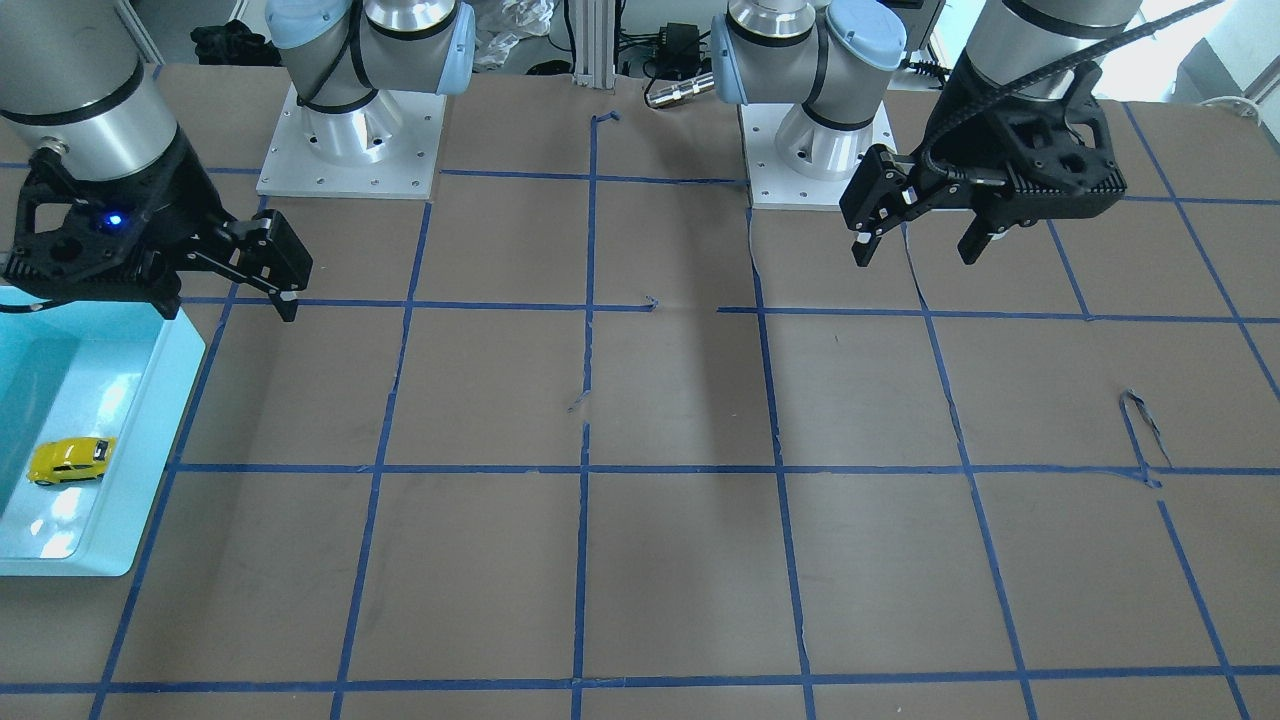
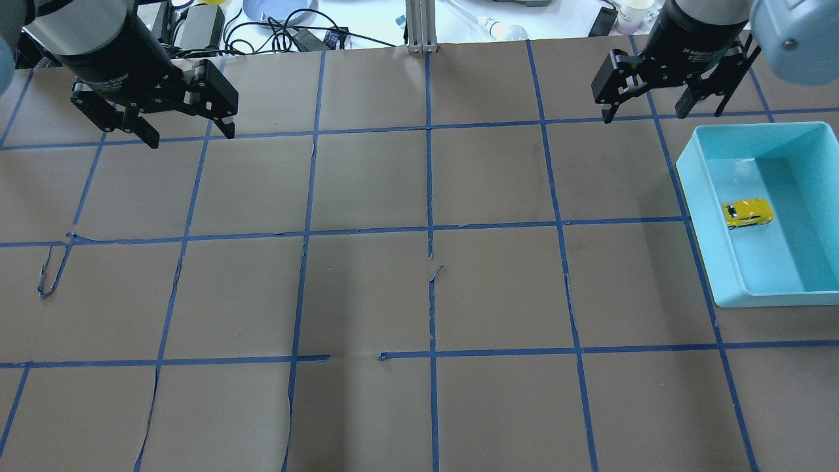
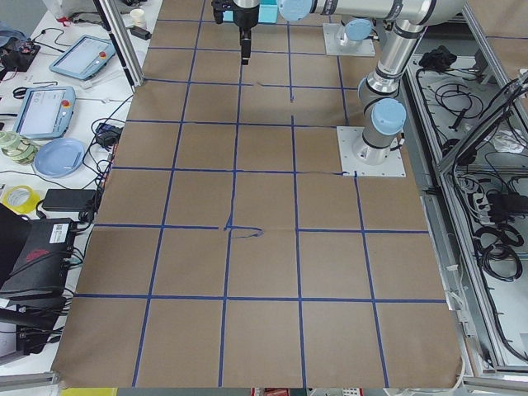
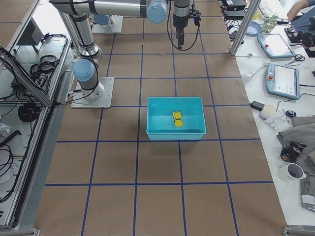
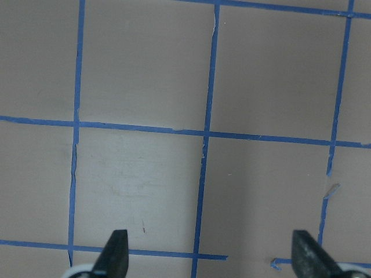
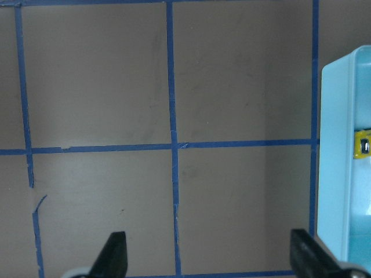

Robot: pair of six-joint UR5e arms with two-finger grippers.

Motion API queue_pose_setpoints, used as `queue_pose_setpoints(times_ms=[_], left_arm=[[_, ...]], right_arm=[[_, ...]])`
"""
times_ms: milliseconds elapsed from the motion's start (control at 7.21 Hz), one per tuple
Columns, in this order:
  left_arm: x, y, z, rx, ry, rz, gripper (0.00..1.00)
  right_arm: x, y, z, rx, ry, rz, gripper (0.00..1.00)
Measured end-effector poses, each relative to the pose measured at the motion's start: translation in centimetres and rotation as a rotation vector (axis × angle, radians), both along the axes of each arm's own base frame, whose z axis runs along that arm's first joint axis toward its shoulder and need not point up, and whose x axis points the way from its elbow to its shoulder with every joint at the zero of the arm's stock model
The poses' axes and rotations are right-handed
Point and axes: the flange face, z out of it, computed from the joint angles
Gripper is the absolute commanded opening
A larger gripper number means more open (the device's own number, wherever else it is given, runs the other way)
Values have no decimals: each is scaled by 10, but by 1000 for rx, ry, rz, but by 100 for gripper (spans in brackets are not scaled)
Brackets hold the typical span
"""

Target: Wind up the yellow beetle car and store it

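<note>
The yellow beetle car [image 1: 70, 460] lies inside a light-blue bin [image 1: 145, 470] at the table's right end. It also shows in the overhead view [image 2: 747, 213], in the exterior right view [image 4: 177, 118], and partly at the edge of the right wrist view [image 6: 363, 145]. My right gripper [image 2: 645, 115] hangs open and empty above the table, to the left of the bin. My left gripper [image 2: 190, 137] hangs open and empty over the far left of the table. Both wrist views show the fingertips [image 5: 113, 255] [image 6: 113, 255] spread wide over bare paper.
The table is covered in brown paper with a blue tape grid [image 2: 429, 226]. Both arm bases [image 1: 350, 140] [image 1: 815, 150] stand at the robot's side of the table. Cables, a blue plate and tablets lie beyond the far table edge [image 2: 275, 13].
</note>
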Motion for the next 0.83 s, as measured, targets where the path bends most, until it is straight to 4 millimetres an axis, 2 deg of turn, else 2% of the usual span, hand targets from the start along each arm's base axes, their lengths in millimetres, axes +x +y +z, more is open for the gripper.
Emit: queue_pose_setpoints(times_ms=[416, 832], left_arm=[[-1, 5, 6, -11, 8, 2, 100], [0, 5, 5, -7, 1, 5, 100]], right_arm=[[9, 37, -9, 12, -8, -108, 100], [27, 53, -6, 8, -1, -99, 100]])
